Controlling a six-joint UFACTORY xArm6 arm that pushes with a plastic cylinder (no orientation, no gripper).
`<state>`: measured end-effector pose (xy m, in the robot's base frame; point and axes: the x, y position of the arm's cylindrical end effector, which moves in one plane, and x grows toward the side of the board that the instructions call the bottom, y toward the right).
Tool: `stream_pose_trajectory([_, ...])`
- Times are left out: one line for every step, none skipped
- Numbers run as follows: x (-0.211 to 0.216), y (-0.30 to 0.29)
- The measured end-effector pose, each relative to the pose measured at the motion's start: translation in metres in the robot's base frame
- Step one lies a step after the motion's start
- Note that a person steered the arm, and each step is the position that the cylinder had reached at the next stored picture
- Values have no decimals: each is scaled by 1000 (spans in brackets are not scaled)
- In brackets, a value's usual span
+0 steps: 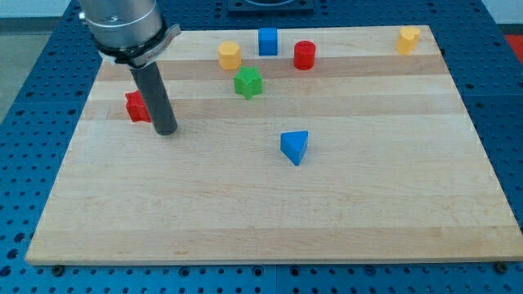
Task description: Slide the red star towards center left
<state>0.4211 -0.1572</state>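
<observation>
My tip (167, 131) down on board (245, 212), left-centre of frame, near red star (136, 107) on its right; holds nothing; no readable writing.

A pale wooden counter (270, 220) of glued planks is seen resting on a blue perforated base (24, 122). Seven small blocks lie directly on it. A red star-shaped block (136, 107) is placed near the view's left edge, partly covered by the dark rod, whose tip (167, 131) meets the wood just to its right. Along the view's top are set a yellow hexagonal block (230, 55), a blue cube (268, 41), a red cylinder (305, 55) and, far right, a yellow block (409, 38). A green star-shaped block (248, 82) lies below the yellow hexagonal one. A blue triangular block (295, 147) is found near the middle, well apart.
</observation>
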Motion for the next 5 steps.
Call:
stream_pose_trajectory([-18, 0])
stream_pose_trajectory([-25, 0])
stream_pose_trajectory([-33, 0])
stream_pose_trajectory([-33, -1])
stream_pose_trajectory([-29, -7])
